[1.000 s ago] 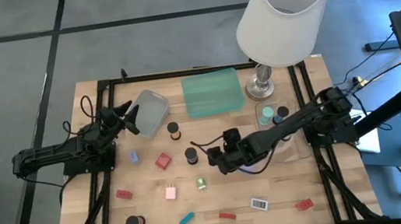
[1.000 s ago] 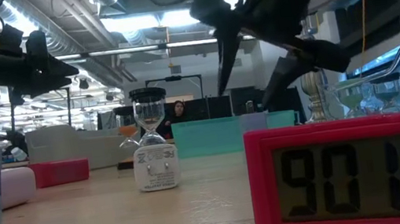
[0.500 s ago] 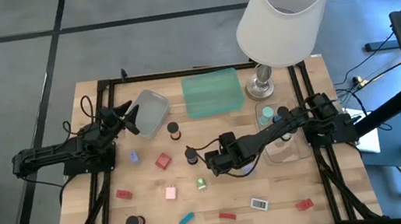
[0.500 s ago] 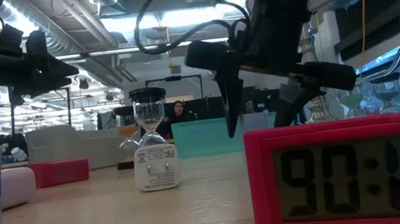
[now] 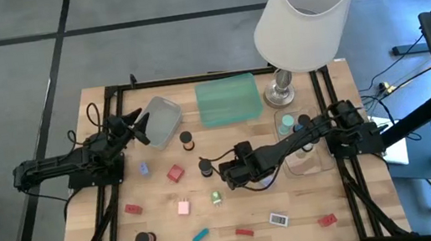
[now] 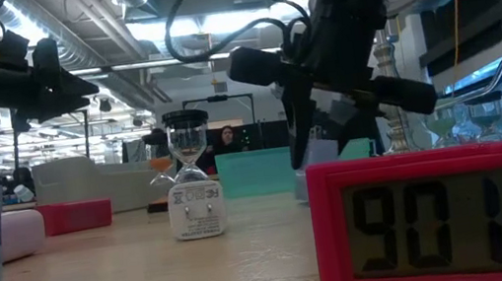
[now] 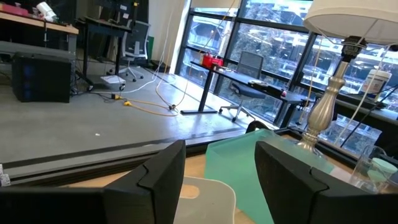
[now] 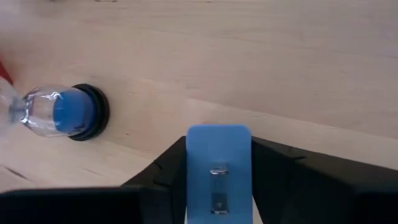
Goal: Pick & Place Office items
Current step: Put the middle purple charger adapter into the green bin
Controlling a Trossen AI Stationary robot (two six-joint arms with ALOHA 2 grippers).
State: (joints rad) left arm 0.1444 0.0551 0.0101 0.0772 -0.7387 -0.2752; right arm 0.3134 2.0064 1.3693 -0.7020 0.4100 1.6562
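Two claws: right claw (image 8: 219, 180) clamped on blue block (image 8: 218, 163), seen best by wrist; left claw (image 7: 219, 168) apart.

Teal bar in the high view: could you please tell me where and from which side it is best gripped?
Grip the teal bar at its middle, across its narrow width, coming straight down from above. It lies flat and slanted on the table, clear of its neighbours, so turn the jaws square to its length. The right gripper is shut on a blue block.
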